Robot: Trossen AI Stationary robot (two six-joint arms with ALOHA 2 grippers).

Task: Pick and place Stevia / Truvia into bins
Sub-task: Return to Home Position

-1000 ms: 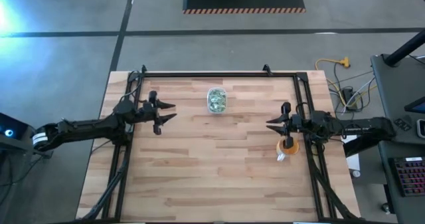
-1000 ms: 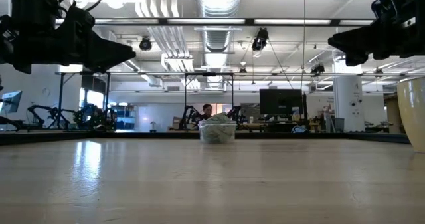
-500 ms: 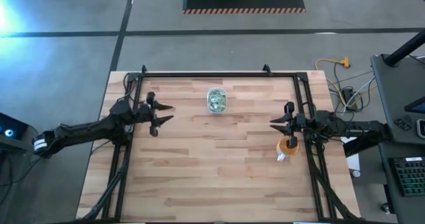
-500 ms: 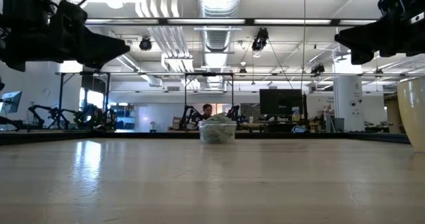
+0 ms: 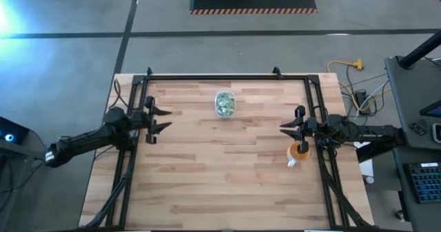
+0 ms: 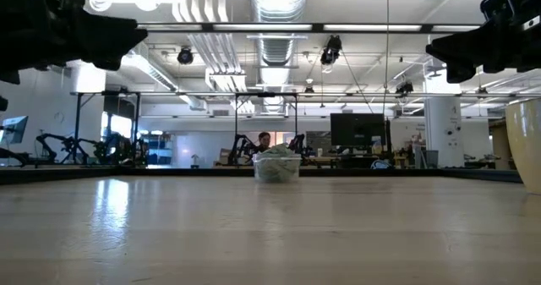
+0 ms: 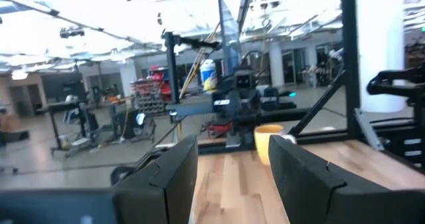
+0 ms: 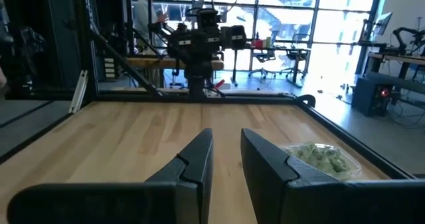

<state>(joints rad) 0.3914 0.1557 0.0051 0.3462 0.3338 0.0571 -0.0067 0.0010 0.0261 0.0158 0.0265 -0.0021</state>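
Left gripper (image 5: 169, 119) hung over the left side of the wooden table (image 5: 220, 184), raised off the surface in the low view. Jaws were apart and empty; the left wrist view showed a clear gap between the fingers (image 7: 166, 177). Right gripper (image 5: 284, 127) hung over the right side, also raised, jaws a narrow gap apart and empty. Orange cup (image 5: 298, 150) stood just beside it on the near side. A small white item (image 5: 292, 163) lay against the cup, couldn't tell what. Clear bin (image 5: 216, 103) stood far-centre on the table, well apart from both grippers, with a heap of green-and-white Stevia packets (image 5: 225, 106) inside.
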